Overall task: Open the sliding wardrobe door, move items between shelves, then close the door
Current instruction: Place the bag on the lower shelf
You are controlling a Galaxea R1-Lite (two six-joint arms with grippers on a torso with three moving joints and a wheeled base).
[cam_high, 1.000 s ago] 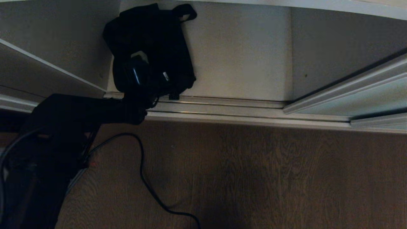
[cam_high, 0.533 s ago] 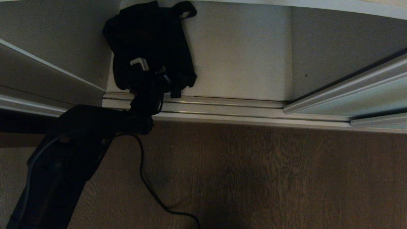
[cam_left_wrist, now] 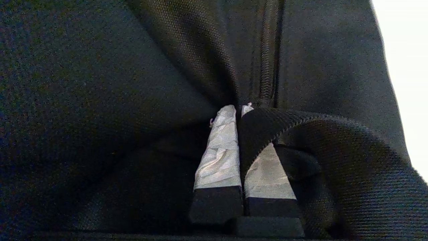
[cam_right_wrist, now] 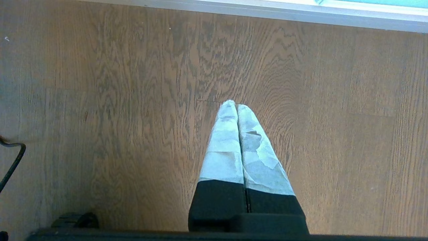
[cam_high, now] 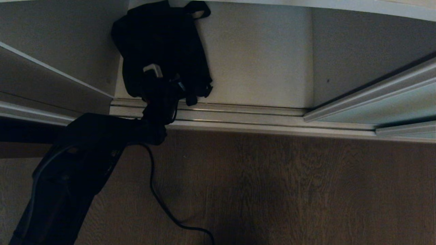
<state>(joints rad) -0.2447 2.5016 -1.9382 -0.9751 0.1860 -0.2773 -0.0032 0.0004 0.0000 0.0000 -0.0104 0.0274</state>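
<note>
The black fabric bag (cam_high: 163, 47) lies on the white bottom shelf (cam_high: 259, 61) of the wardrobe, at its left side against the side wall. My left gripper (cam_high: 169, 87) reaches in over the floor track and is shut on the bag's woven strap (cam_left_wrist: 301, 124), which runs between the taped fingers (cam_left_wrist: 220, 150) and loops over one of them. Black cloth (cam_left_wrist: 100, 83) fills the left wrist view. The sliding wardrobe door (cam_high: 385, 105) stands pushed to the right, leaving the bay open. My right gripper (cam_right_wrist: 234, 105) hangs shut and empty above the wood floor.
The grooved metal track (cam_high: 238, 117) runs along the wardrobe's front edge. A black cable (cam_high: 153, 190) trails over the brown wood floor (cam_high: 289, 190). A white side panel (cam_high: 58, 71) bounds the bay on the left.
My left arm has swung to the right and the wrist has turned. The bag's lower edge and strap have shifted a little toward the track with it.
</note>
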